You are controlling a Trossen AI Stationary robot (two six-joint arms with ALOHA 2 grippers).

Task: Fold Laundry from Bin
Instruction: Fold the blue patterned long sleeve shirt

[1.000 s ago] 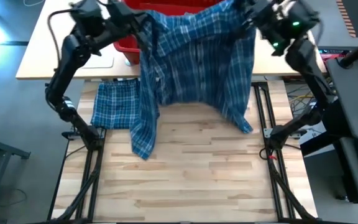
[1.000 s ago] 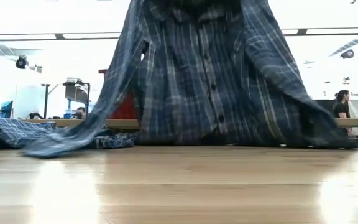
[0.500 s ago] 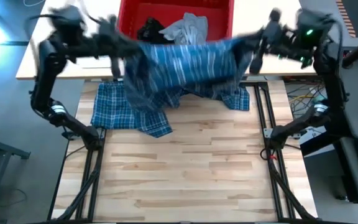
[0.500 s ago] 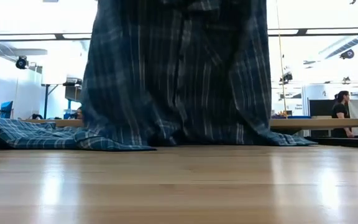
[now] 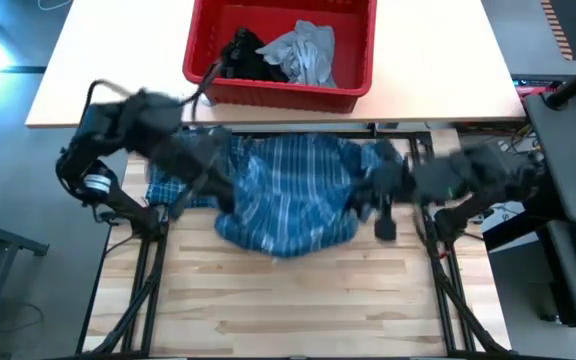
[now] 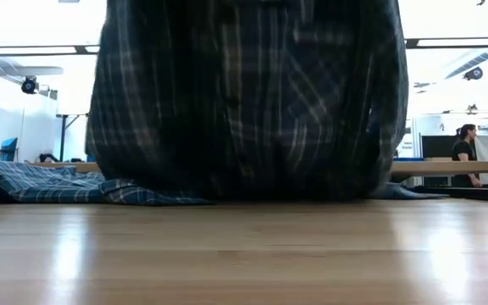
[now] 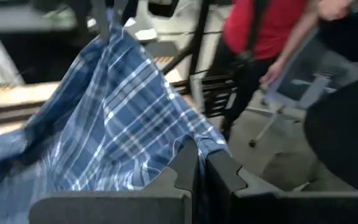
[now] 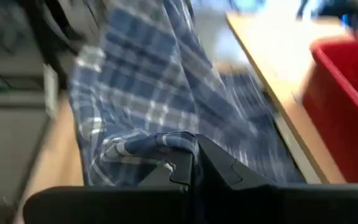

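Note:
A blue-and-white plaid shirt is stretched between my two grippers over the far half of the wooden table. My left gripper is shut on its left end and my right gripper on its right end. In the low view the shirt hangs like a curtain, and its lower part lies on the table. The red bin stands on the far table and holds a black garment and a light grey T-shirt. My left gripper pinches a bunched edge of the shirt between its two shut fingers. The cloth runs away from the fingers in a broad slanting sheet. My right gripper pinches a folded edge of the shirt between its shut fingers, which slant slightly downward. The cloth spreads away from that hold too.
A second plaid garment lies flat at the table's far left, partly under the shirt. The near half of the table is bare wood. In the left wrist view a person in a red top stands beyond the table.
Both grippers have swung from high over the bin toward the table's near edge and down, tipping from pointing down to nearly level. Both have stayed shut. The shirt came with them: it was hanging long and now spans the two grippers, held high over the table.

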